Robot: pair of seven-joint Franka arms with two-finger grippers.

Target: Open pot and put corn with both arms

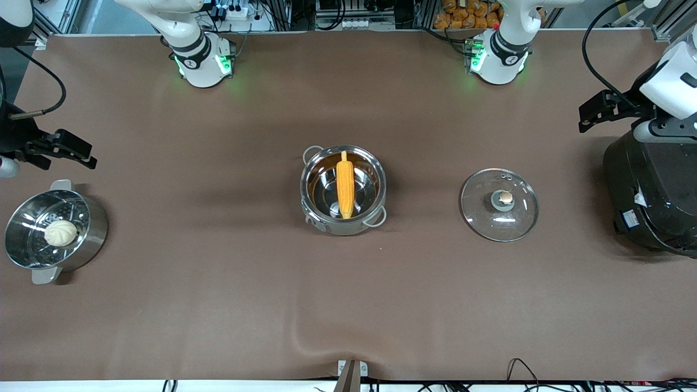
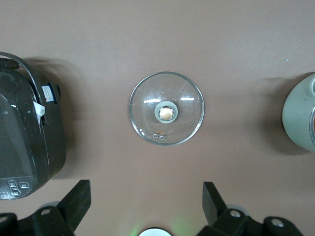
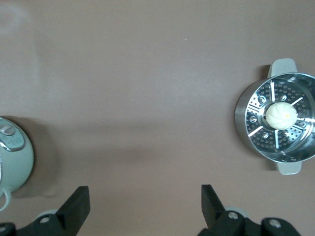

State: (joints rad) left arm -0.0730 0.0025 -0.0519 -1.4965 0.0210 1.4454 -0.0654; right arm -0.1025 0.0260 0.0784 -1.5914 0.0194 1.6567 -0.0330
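Observation:
The shiny steel pot (image 1: 338,225) stands open in the middle of the table. The yellow-orange corn (image 1: 345,186) lies inside it, leaning on the rim, stem tip toward the robots' bases. The glass lid (image 1: 500,204) with its copper knob lies flat on the table beside the pot, toward the left arm's end. It also shows in the left wrist view (image 2: 167,114). My left gripper (image 1: 583,117) is open and empty, up over the table next to the rice cooker; its open fingers frame bare table in the left wrist view (image 2: 146,199). My right gripper (image 1: 90,155) is open and empty, up over the table beside the steamer pot; it shows open in the right wrist view (image 3: 145,199).
A steel steamer pot (image 1: 93,228) with a white bun (image 1: 60,232) stands at the right arm's end, also in the right wrist view (image 3: 246,115). A big black rice cooker (image 1: 653,190) stands at the left arm's end, also in the left wrist view (image 2: 24,137).

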